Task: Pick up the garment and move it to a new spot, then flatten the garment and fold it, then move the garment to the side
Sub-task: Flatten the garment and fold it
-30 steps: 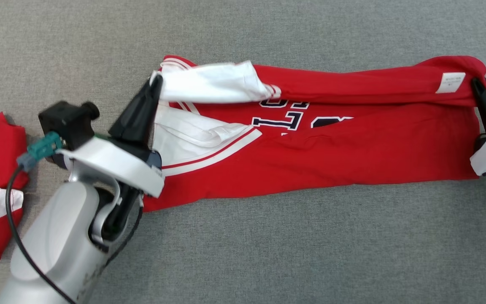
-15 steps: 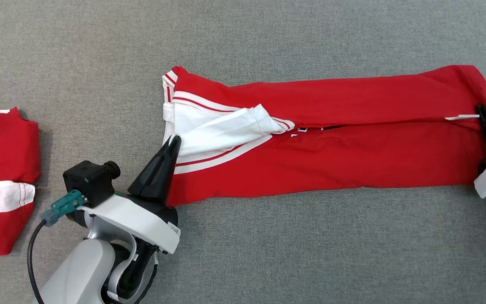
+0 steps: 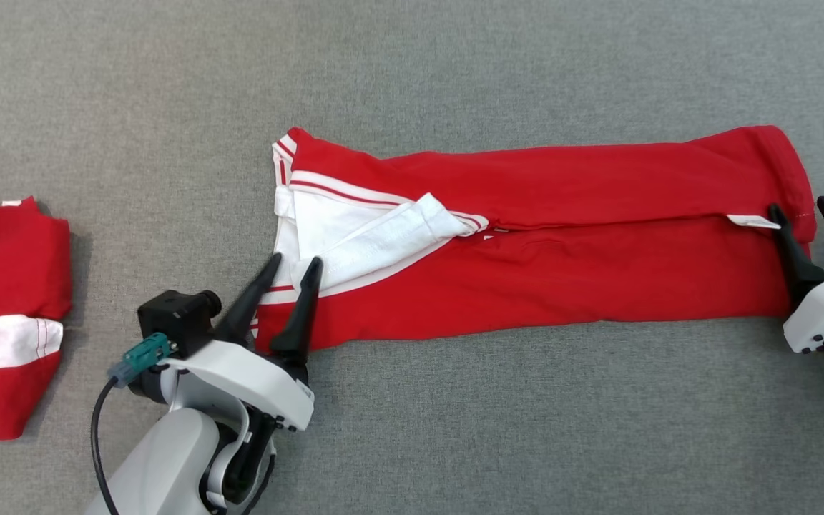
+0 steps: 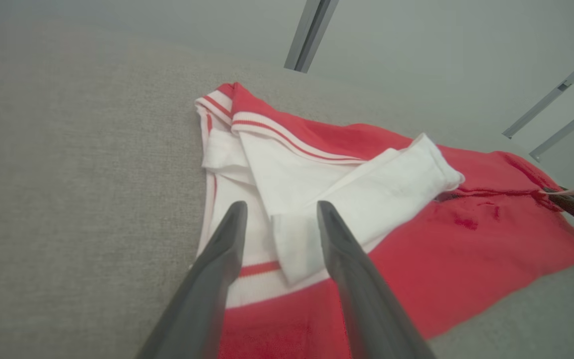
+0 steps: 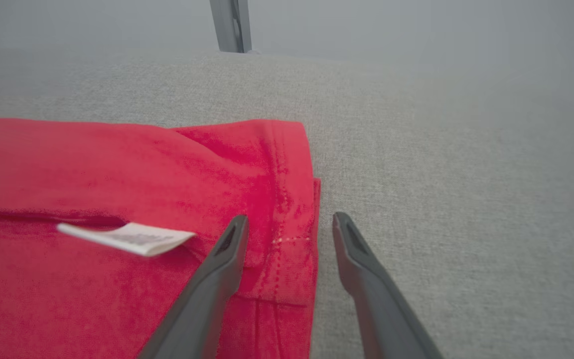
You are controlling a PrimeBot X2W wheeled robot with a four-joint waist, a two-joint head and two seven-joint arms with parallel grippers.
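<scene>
1. Jaws of the left gripper (image 3: 295, 260) stand apart, two dark prongs with nothing clamped between them. They point over the near left corner of the garment (image 3: 562, 272), where white trim with a red stripe meets the red cloth.
2. Jaws of the right gripper (image 3: 799, 206) are also parted and hold nothing. From the right wrist view, one jaw lies over the garment's stitched red hem and the other over bare desk (image 3: 455, 71). The hem's edge runs between them.
3. One garment lies stretched across the middle of the grey desk, folded lengthwise into a long red band. Its far half is laid over towards the near half, and the two meet along a seam-like line.
4. One white sleeve (image 3: 390, 236) sits on top near the left end, folded over on itself.
5. One small white label (image 3: 752, 221) sticks out at the fold line, just beside the inner right jaw.
6. A second garment (image 3: 11, 272), red with a white band, lies bunched at the desk's left edge, well apart from the first.
7. One black camera (image 3: 176, 322) sits on the left wrist, with one teal connector (image 3: 139, 355) and one black cable (image 3: 97, 443) running from it.
</scene>
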